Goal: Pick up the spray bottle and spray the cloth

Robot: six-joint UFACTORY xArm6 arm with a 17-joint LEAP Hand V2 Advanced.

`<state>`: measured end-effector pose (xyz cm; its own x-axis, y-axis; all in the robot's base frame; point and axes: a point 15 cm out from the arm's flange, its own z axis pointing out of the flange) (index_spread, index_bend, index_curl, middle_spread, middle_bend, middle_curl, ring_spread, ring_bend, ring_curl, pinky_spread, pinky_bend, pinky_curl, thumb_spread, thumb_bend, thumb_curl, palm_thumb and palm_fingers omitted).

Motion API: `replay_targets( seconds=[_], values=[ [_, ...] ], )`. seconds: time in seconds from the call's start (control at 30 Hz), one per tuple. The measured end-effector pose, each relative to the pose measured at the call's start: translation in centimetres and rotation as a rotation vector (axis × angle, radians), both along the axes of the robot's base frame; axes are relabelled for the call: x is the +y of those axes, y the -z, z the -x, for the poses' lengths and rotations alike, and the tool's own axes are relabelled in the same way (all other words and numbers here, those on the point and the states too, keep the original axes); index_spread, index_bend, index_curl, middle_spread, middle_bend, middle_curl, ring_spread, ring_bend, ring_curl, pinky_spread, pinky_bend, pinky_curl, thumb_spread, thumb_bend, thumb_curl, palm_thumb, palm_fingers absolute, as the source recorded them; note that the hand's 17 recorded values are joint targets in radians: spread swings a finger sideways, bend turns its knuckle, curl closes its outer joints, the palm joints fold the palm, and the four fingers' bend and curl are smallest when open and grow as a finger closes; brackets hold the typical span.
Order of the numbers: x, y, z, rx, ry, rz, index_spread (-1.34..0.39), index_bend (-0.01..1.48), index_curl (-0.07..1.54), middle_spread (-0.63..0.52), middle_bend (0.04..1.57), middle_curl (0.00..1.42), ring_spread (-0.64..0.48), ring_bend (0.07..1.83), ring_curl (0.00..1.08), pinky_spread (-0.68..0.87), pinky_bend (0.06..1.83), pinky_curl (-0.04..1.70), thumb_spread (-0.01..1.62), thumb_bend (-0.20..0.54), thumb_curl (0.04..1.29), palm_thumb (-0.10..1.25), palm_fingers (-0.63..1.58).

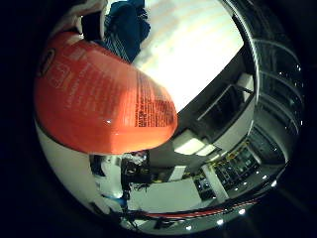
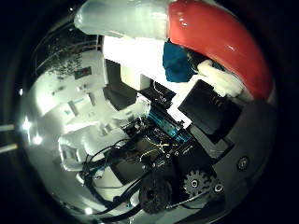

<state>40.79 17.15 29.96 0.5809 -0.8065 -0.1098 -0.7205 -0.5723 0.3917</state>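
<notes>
The spray bottle point(image 1: 99, 94) has an orange-red body with printed text. It fills much of the little finger side palm view, close against the palm. In the thumb side palm view its red body point(image 2: 220, 33) runs into a pale whitish top part point(image 2: 121, 19). My hand point(image 2: 217, 103) shows there as black and white fingers point(image 2: 224, 82) curled against the red body. A blue cloth point(image 1: 129, 25) lies crumpled on the white table point(image 1: 198, 50) beyond the bottle. The cloth also shows in the thumb side palm view point(image 2: 177, 61), just beside the bottle.
The white table's edge point(image 1: 223, 84) runs beside the bottle, with a dark drop past it. Beyond it are shelves and furniture of the room point(image 1: 233, 164). White furniture and clutter point(image 2: 84, 93) stand away from the table.
</notes>
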Motion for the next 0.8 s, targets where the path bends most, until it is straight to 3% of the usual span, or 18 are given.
replay_targets(
  seconds=[0.4,0.8],
  values=[
    [1.1,3.5,-0.6,-0.051,-0.027,0.310,-0.19,1.15,0.68,-0.09,1.34,0.59,-0.15,1.46,0.55,-0.21,1.05,1.17,0.80,-0.017,0.88,1.01,1.22],
    [2.1,6.7,-0.6,-0.043,-0.057,0.397,-0.19,1.15,0.68,-0.09,1.34,0.59,-0.15,1.46,0.55,-0.23,1.05,1.17,0.80,-0.017,0.88,1.01,1.22]
  ],
)
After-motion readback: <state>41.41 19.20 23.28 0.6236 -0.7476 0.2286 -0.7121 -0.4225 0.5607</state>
